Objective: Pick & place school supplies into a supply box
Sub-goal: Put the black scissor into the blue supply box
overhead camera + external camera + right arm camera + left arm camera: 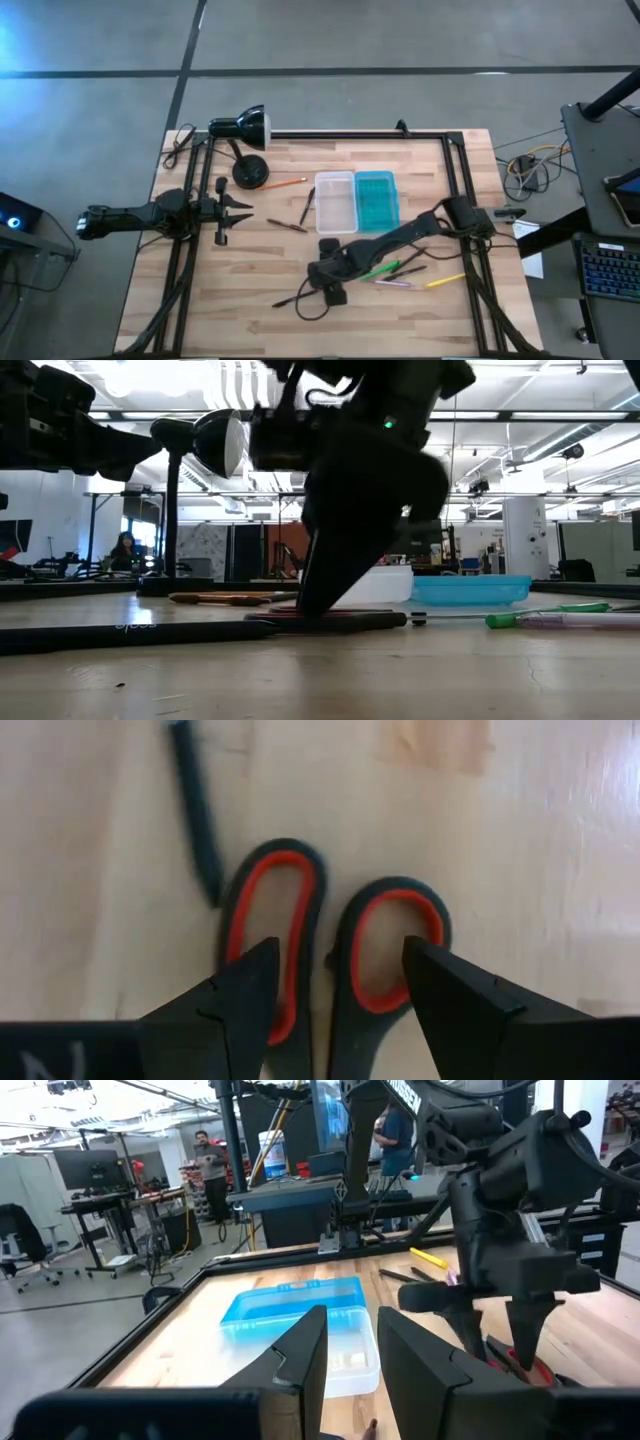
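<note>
The red-handled scissors (300,930) lie flat on the wooden table, both finger loops showing in the right wrist view. My right gripper (335,960) points down over the loops, open, one fingertip above each loop's outer side; in the high view (332,272) it hides the scissors. A black pen (195,815) lies beside the loops. The supply box (357,201) rests open on the table, clear half (335,203) beside teal half (377,199). My left gripper (240,208) waits open near the left edge. My right gripper comes at the scissors' handle loops (390,935) from above, pointing down, open fingers spread over both loops. The low view shows its fingers (320,595) down at the scissors (320,618) on the table. Whether they touch the loops I cannot tell.
A green marker (380,270), a pink pen (392,283) and a yellow pen (445,281) lie right of the right gripper. A brown pen (287,226), a dark pen (308,205) and an orange pencil (285,184) lie left of the box. The black desk lamp (245,128) stands at the far edge.
</note>
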Motion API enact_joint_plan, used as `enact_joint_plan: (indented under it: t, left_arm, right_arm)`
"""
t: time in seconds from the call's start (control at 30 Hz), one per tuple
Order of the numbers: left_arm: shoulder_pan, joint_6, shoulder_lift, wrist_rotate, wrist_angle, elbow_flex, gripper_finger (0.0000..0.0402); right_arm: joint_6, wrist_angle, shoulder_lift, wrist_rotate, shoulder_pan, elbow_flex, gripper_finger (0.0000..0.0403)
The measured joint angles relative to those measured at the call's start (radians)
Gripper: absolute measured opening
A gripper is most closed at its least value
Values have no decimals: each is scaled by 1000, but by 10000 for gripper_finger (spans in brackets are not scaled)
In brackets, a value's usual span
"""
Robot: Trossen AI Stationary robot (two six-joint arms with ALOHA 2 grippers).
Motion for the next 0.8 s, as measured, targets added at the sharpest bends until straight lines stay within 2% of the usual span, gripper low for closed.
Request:
enact_joint_plan:
  t: [0.3, 0.4, 0.57, 0.8]
  left_arm:
    - [0, 0, 0, 0, 0, 0, 77]
    - [0, 0, 0, 0, 0, 0, 76]
    - [0, 0, 0, 0, 0, 0, 77]
    - [0, 0, 0, 0, 0, 0, 77]
  right_arm:
    - [40, -21, 63, 4, -4, 4, 195]
    - [54, -34, 81, 30, -1, 7, 159]
    - [55, -42, 76, 32, 0, 7, 64]
    - [65, -125, -27, 86, -11, 21, 58]
